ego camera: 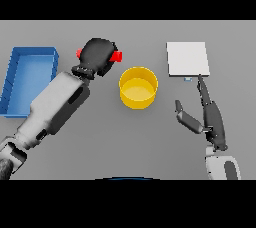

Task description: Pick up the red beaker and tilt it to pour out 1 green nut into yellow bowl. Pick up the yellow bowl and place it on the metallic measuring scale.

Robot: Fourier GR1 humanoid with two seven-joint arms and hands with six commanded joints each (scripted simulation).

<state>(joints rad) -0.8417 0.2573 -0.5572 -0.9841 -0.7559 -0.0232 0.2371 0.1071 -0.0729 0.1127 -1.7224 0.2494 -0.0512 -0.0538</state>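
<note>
**Left hand wrapping the red beaker beside the yellow bowl; right hand lying open below the scale**

At nine o'clock a blue tray (15,79) is sitting hard against the left edge of the view, its long side running toward the far side of the table (100,137) and its near corner reaching down to about eight o'clock. The left forearm is crossing over the tray's near right corner, hiding part of it.

Toward eleven o'clock the left hand (98,55) is curling around the red beaker (116,56), hiding most of it; only small red patches are showing at either side of the dark fingers. Whether the beaker is touching the table cannot be told.

Just right of that hand, close to the centre, the yellow bowl (138,87) is standing upright, near the beaker but apart from it. No nut is showing inside it. Open grey table is lying all around the bowl, widest toward six o'clock.

At about two o'clock the metallic measuring scale (187,58) is lying flat as a pale square, well apart from the bowl, with free table between them.

At four o'clock the right hand (210,117) is resting with fingers straight and thumb spread out to the left, holding nothing; its fingertip is reaching just up to the scale's near edge.
</note>
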